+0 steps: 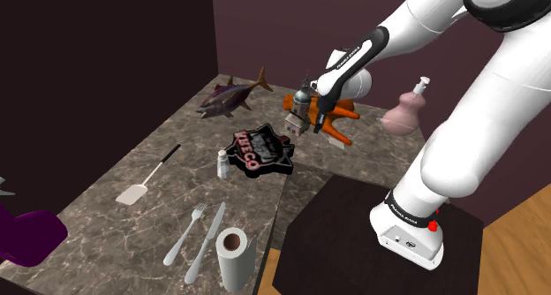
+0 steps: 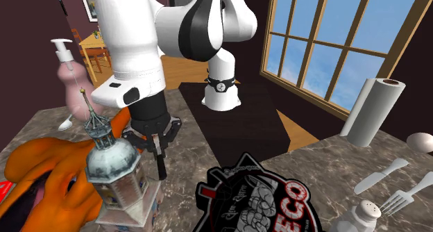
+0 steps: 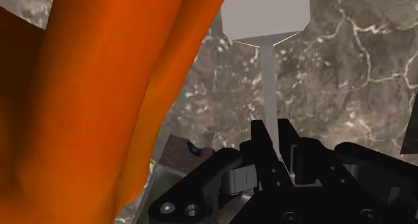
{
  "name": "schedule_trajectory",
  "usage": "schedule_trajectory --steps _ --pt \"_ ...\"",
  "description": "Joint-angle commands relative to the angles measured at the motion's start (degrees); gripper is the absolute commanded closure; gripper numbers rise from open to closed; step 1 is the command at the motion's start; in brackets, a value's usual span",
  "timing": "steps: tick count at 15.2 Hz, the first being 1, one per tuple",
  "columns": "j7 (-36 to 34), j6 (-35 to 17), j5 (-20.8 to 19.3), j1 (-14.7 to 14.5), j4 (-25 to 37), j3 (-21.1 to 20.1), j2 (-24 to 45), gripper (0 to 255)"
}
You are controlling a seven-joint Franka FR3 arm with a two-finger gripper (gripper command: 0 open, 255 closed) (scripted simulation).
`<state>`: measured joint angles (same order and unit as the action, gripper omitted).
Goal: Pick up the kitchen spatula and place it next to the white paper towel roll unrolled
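My black gripper [image 1: 320, 125] [image 2: 159, 169] [image 3: 273, 132] is down at the back of the marble table [image 1: 106, 214], right beside an orange figure [image 1: 340, 112] [image 3: 100, 88]. Its fingers are shut on the thin stem of a pale grey spatula [image 3: 268, 88], whose flat blade [image 3: 264, 15] points away from the hand over the marble. A white end of it [image 1: 338, 141] shows by the orange figure. Another white-bladed spatula with a black handle [image 1: 132, 193] lies far off near the shoulder view's left. The white paper towel roll [image 1: 234, 258] [image 2: 375, 109] stands at the front edge.
A small tower model [image 1: 302, 103] [image 2: 114, 161] and a black sign [image 1: 258, 149] [image 2: 257, 199] crowd the gripper. A pink dispenser [image 1: 406, 112], a fish [image 1: 231, 93], a salt shaker [image 1: 223, 163], a fork [image 1: 185, 234] and a knife [image 1: 206, 240] also sit on the table.
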<state>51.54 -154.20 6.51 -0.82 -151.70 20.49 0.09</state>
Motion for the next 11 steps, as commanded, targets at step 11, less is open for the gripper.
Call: schedule_trajectory --steps 11 --pt "-5.8 10.9 -7.5 1.4 1.6 -0.4 -10.0 255"
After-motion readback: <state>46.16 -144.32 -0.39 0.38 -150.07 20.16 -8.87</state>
